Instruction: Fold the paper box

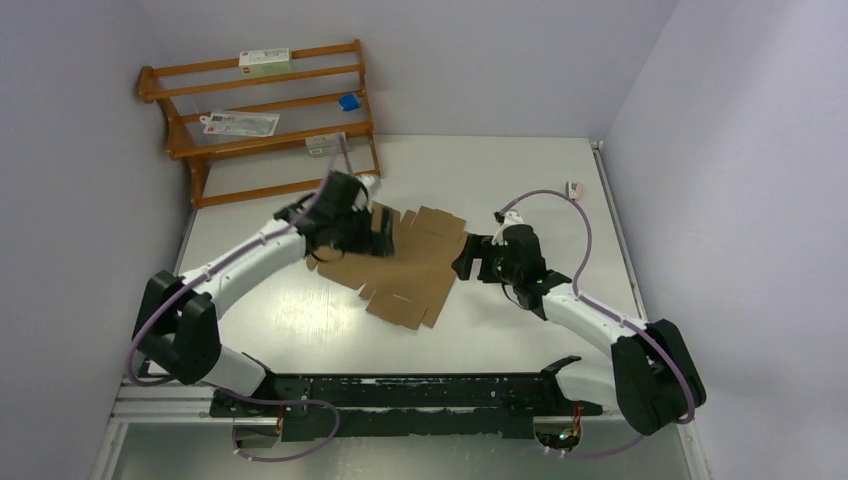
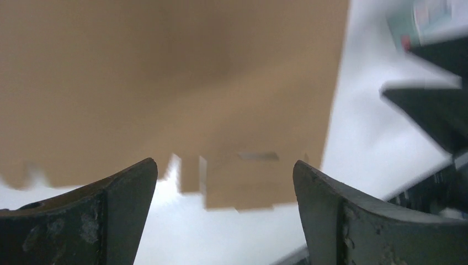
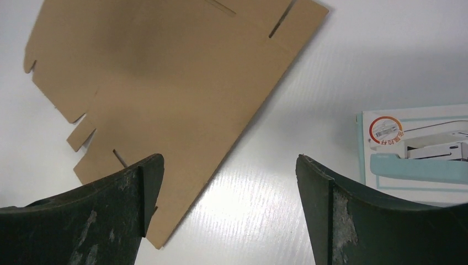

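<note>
Paper box (image 1: pixel 405 265) flat on table (image 1: pixel 520 170), rack (image 1: pixel 262 189) holding cartons (image 1: pixel 265 60), left gripper (image 2: pixel 223 171) and right gripper (image 3: pixel 229 165) spread wide

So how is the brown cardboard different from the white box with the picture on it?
The paper box is plain brown; the printed carton is white and teal with a picture. The paper box lies as a flat sheet with slots and tabs; the printed carton shows no such cuts. Both lie on the table.

White arms (image 1: pixel 252 252), black joints (image 1: pixel 186 336) (lilac cables (image 1: pixel 550 192))
</note>
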Controlling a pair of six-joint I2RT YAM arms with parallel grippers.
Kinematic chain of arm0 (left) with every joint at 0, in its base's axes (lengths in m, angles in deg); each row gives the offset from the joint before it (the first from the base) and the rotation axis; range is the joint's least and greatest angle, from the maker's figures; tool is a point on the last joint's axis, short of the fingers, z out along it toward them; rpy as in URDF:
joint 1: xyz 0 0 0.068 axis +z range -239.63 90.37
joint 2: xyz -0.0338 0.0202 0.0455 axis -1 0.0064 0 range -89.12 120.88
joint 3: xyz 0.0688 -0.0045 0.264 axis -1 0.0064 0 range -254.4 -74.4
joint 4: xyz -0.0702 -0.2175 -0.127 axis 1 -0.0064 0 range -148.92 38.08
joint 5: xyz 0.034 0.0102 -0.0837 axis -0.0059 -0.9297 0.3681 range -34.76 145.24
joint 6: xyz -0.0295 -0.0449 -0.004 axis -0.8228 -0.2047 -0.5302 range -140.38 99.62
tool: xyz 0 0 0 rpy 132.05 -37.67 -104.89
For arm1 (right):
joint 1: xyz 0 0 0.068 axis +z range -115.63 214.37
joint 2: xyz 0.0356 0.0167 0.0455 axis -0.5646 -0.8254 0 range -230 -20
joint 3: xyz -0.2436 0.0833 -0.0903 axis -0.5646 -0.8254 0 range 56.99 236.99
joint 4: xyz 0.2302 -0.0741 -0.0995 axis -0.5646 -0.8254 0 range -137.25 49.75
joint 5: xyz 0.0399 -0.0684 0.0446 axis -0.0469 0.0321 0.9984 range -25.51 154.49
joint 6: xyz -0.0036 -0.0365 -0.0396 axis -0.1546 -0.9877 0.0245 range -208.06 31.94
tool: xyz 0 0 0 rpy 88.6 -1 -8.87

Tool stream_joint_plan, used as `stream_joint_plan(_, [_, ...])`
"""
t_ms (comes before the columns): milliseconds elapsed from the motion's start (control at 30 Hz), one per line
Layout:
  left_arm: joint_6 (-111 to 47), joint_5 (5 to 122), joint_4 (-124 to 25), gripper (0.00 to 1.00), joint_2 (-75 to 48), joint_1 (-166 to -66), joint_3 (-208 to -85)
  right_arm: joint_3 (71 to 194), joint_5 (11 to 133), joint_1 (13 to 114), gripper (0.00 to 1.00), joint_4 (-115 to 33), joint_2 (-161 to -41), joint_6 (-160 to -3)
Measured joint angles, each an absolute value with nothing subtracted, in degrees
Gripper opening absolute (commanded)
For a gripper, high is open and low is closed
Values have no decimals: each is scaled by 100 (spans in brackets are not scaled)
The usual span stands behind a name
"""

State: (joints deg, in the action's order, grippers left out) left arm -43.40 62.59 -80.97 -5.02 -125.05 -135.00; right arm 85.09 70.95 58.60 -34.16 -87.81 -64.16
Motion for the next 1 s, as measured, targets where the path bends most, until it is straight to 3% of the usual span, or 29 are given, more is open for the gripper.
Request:
stream_joint_plan(167, [-3704,6008,-8121,98,33,-11170,-14431,8618,6998,5860,94,-3403,-9218,-6254])
stream_joint_plan(333, [-3250,5818,-8253,98,1301,-10473,-15167,8767,7003,5860,94,-3278,-9632,-6125])
stream_joint_plan(633, [-2802,5992,-8565,98,2805,-10239,-15924,8817,7005,5860,94,-3108,-10003,-5998])
stream_joint_plan(1000, [-2734,6489,-8419,98,2509,-10219,-15423,9136,7055,5886,94,-3027,-10550,-5978])
